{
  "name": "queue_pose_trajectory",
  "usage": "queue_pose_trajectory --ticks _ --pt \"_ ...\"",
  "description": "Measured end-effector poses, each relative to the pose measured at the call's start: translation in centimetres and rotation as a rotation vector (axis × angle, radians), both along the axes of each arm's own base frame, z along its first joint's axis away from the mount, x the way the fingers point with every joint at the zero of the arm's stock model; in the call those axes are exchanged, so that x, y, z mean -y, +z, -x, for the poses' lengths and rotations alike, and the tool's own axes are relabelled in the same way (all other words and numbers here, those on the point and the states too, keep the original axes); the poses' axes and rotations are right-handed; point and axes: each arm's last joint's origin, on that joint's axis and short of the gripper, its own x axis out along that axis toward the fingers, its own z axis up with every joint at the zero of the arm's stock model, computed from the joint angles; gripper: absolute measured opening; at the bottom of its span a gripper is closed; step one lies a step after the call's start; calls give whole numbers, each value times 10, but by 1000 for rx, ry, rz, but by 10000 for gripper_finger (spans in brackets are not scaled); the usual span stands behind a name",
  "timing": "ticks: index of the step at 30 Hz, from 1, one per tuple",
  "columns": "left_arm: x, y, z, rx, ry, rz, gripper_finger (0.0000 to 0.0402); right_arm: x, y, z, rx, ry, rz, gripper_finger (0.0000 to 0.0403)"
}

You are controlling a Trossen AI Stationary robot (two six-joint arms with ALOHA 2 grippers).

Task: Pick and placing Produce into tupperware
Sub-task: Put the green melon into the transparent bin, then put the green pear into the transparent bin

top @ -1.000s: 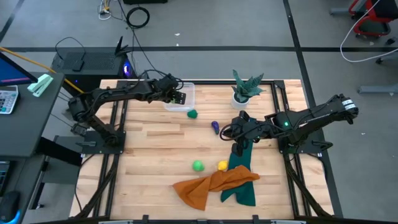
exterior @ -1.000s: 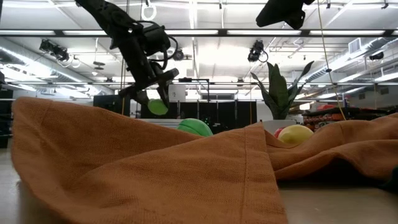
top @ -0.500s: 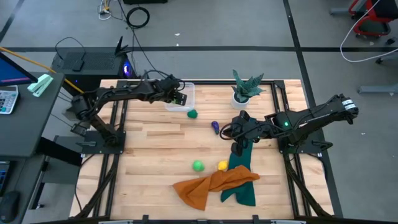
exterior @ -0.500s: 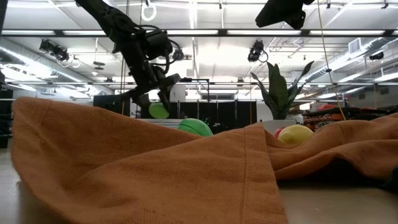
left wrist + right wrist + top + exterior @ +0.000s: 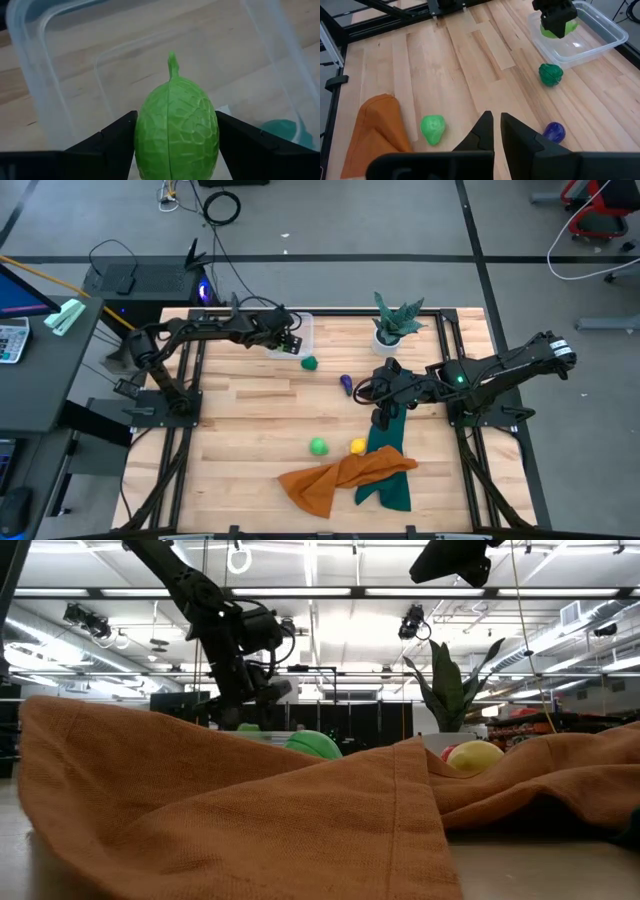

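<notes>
Left wrist view: I've lowered the left gripper (image 5: 175,145), still clamping the light green fruit (image 5: 176,131), into the tupperware (image 5: 30,75); release next.

Left gripper (image 5: 176,145) clamped on a light green produce piece (image 5: 176,131), veined skin, short stem pointing away from the wrist. It sits inside the clear tupperware (image 5: 30,80), above the floor, roughly midway between two side walls. Dark green piece (image 5: 281,131) visible through one wall, outside, on the wooden table (image 5: 250,95).
</notes>
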Motion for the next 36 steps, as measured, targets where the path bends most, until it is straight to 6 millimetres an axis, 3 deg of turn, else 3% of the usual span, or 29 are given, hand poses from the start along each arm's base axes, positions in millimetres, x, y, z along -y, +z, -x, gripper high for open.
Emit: queue_pose_trajectory --ticks 7,16,28,32,36 --pt "-1 -2 -2 -3 10 -24 251 0 0 0 0 0 -1 5" --pt "-2 -1 -4 16 -1 -45 286 0 0 0 1 -2 -2 5" --pt "-2 1 -5 32 -3 -54 290 0 0 0 1 -1 -2 5" --pt "-4 7 -8 56 -6 -69 290 0 0 0 1 -1 -2 5" --pt "-9 26 -17 88 -44 -115 291 0 0 0 0 -1 -1 5"
